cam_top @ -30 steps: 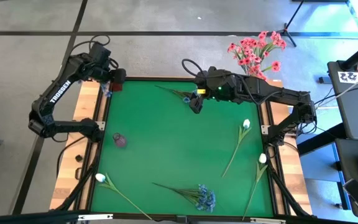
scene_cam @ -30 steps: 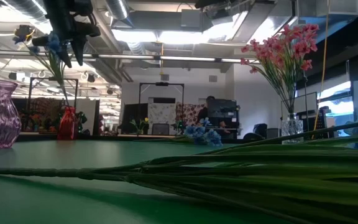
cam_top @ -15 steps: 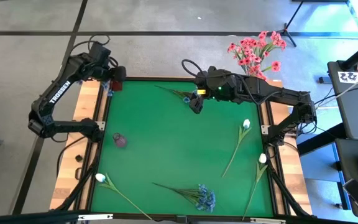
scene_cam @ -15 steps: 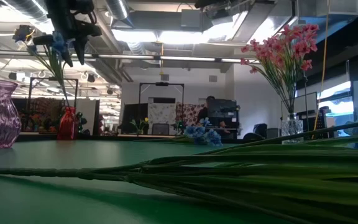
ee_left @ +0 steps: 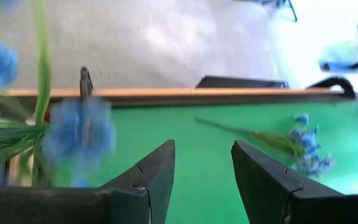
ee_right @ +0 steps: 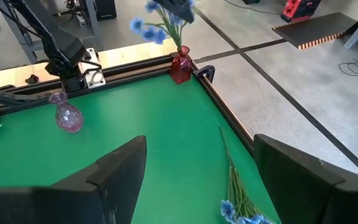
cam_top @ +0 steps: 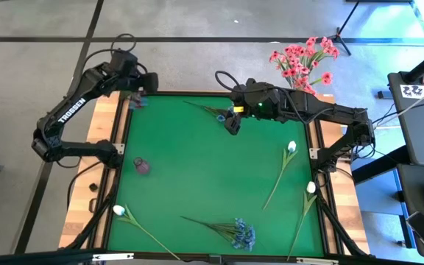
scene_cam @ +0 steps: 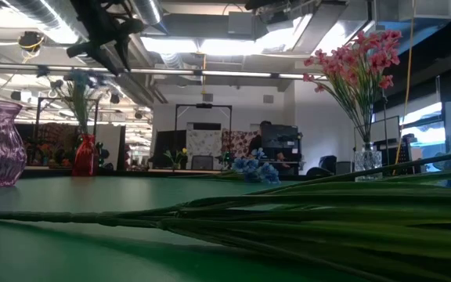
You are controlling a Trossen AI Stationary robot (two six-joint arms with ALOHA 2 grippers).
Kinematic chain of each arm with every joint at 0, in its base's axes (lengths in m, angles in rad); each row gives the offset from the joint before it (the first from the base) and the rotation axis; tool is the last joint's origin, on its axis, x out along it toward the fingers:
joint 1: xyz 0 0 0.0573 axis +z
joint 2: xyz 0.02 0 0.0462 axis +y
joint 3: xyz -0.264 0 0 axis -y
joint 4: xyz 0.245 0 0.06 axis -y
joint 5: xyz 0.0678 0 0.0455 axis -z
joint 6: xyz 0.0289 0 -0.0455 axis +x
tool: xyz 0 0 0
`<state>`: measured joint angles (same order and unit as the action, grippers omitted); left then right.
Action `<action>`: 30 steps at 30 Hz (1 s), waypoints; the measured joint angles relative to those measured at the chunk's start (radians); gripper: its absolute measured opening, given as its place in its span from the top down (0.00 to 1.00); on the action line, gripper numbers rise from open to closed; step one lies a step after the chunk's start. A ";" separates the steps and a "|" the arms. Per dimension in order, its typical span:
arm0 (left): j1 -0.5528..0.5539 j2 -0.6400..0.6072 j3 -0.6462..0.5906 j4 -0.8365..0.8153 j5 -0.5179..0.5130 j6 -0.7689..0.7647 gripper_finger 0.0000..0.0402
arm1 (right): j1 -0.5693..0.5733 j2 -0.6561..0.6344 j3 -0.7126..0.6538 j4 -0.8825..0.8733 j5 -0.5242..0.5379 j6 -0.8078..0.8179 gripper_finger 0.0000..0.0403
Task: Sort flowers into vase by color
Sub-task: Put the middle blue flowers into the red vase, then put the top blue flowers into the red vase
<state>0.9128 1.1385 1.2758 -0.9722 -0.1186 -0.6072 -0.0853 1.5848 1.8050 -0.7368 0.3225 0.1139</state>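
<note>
A blue sprig [ee_right: 160,25] stands with its stem in the small red vase [ee_right: 180,65] at the table's far left corner. Its blooms [ee_left: 79,130] show beside my left gripper [ee_left: 204,149], which hovers open just above it [scene_cam: 104,35] and touches nothing. My right gripper [cam_top: 232,121] hangs open over the far middle of the green mat, above a second blue sprig [ee_right: 241,199] lying flat. A third blue sprig [cam_top: 234,232] lies near the front edge. White buds lie at the right [cam_top: 291,147], [cam_top: 311,188] and at the near left [cam_top: 119,210].
A purple glass vase [cam_top: 141,165] stands on the mat's left side. Pink flowers fill a clear vase [scene_cam: 364,160] beyond the far right corner. The middle of the green mat [cam_top: 212,177] holds nothing. A laptop desk stands to the right of the table.
My left gripper has risen, tipped up and swung a little toward the far edge, away from the blue sprig. The sprig's blooms, which were against the fingers, now sit lower and stand free in the red vase.
</note>
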 joint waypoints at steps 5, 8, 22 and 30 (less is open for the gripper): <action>-0.005 0.000 0.000 0.087 -0.042 -0.003 0.61 | 0.000 0.000 0.000 0.000 0.000 0.000 0.27; -0.011 0.000 0.000 0.162 -0.042 0.015 0.61 | 0.000 0.000 0.000 -0.001 0.000 0.000 0.27; -0.329 0.014 0.000 0.502 0.065 0.254 0.61 | -0.087 0.058 0.000 -0.106 0.021 0.136 0.27; -0.409 0.187 0.000 0.539 0.125 0.352 0.61 | -0.140 0.051 0.000 -0.114 0.006 0.151 0.27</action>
<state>0.5034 1.3259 1.2755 -0.4328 0.0059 -0.2557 -0.2249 1.6362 1.8046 -0.8512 0.3287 0.2646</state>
